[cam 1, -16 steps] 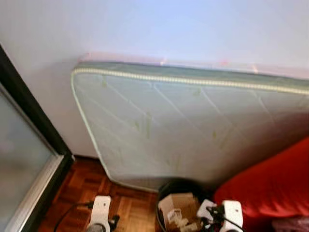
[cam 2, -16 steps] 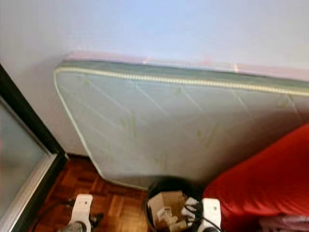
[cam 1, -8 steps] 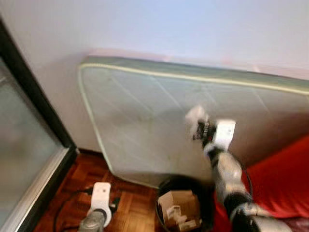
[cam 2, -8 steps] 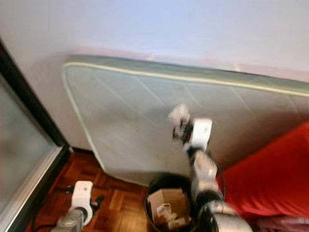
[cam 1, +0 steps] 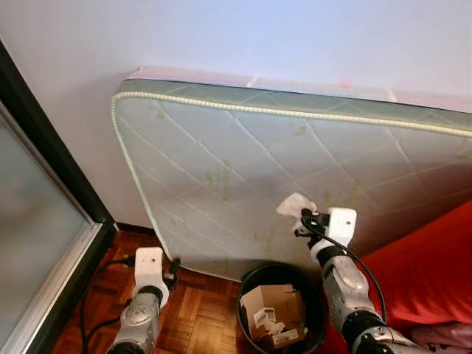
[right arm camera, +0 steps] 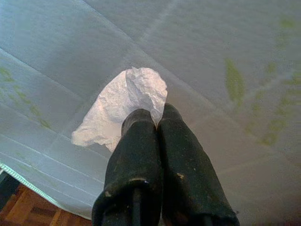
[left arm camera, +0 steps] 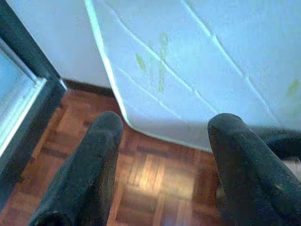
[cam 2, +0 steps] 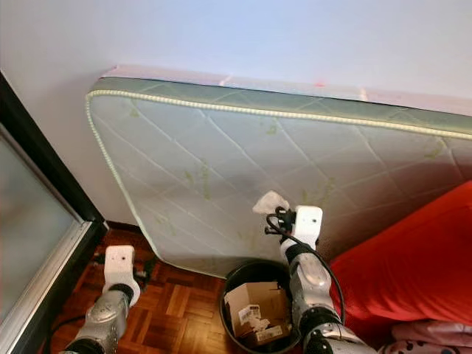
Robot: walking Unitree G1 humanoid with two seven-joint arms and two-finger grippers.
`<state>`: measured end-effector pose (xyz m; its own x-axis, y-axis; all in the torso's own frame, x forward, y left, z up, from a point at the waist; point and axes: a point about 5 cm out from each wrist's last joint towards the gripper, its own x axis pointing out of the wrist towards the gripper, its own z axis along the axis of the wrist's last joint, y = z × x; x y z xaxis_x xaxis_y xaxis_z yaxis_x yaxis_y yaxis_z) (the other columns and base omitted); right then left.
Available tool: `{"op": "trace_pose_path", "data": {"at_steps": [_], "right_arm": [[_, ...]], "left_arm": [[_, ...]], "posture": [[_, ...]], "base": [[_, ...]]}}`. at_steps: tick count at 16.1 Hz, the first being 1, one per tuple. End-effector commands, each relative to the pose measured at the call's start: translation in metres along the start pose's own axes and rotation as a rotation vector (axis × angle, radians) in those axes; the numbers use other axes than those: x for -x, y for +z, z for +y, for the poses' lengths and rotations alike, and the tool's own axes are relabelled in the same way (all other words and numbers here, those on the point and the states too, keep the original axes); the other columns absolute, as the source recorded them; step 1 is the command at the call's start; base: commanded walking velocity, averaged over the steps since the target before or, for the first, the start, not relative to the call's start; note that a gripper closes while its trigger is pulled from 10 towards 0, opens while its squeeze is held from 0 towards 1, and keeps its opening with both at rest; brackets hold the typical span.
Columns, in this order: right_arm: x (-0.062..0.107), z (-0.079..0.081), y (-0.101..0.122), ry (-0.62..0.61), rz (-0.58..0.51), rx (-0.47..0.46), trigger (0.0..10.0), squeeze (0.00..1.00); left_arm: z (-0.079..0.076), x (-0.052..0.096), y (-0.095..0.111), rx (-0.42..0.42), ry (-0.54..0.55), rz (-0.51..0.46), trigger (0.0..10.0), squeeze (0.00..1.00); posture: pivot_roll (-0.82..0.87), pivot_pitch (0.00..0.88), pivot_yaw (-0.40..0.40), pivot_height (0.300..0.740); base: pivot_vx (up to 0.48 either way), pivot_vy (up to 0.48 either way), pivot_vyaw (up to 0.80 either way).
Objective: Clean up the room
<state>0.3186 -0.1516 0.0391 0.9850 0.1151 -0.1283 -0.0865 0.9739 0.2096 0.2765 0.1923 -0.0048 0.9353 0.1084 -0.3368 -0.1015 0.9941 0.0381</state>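
Tissue, a crumpled white paper wad (right arm camera: pixel 123 101), sits pinched in my right gripper (right arm camera: pixel 155 117) above the round black plastic bin (cam 1: pixel 247 295). It looks light, soft, crushable; an edge hold suffices. My left gripper (left arm camera: pixel 164 136) gapes empty, left of the bin.

We're in a home, a lived-in room by the look of it: a quilted mattress (cam 1: pixel 295 169) leans on its edge against a plain pale wall (cam 1: pixel 243 33), wood parquet floor (cam 1: pixel 195 313) runs underneath, red bedding (cam 1: pixel 424 273) spills in at the side, and a dark-framed glass door (cam 1: pixel 33 221) stands nearby.
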Motion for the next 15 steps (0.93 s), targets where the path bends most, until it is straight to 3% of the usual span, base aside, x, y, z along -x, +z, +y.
{"op": "trace_pose_path", "data": {"at_steps": [1, 4, 7, 12, 15], "right_arm": [[0.003, -0.001, -0.004, -0.009, 0.008, 0.002, 10.0, 0.00], [0.004, -0.001, -0.005, -0.007, 0.007, 0.004, 10.0, 0.00], [0.008, 0.001, -0.012, -0.001, 0.023, 0.000, 10.0, 0.00], [0.010, 0.002, -0.013, -0.001, 0.014, -0.004, 10.0, 0.00], [0.010, 0.001, -0.013, -0.002, 0.019, 0.004, 10.0, 0.00]], "left_arm": [[0.008, -0.002, 0.007, 0.006, 0.038, -0.043, 10.0, 0.00], [0.009, -0.004, 0.033, -0.033, 0.023, -0.212, 10.0, 0.00], [0.009, 0.001, 0.044, -0.030, 0.036, -0.308, 10.0, 0.00], [-0.010, 0.013, 0.053, -0.069, -0.047, -0.417, 10.0, 0.00], [-0.010, 0.013, 0.054, -0.068, -0.048, -0.417, 10.0, 0.00]], "posture": [[-0.08, 0.083, -0.037, 0.740], [-0.08, 0.079, -0.034, 0.740], [-0.07, 0.080, -0.048, 0.740], [-0.09, 0.058, -0.054, 0.740], [-0.09, 0.043, -0.053, 0.740]], "base": [[0.000, 0.000, 0.00], [0.000, 0.000, 0.00], [0.000, 0.000, 0.00], [0.000, 0.000, 0.00], [0.000, 0.000, 0.00]]}}
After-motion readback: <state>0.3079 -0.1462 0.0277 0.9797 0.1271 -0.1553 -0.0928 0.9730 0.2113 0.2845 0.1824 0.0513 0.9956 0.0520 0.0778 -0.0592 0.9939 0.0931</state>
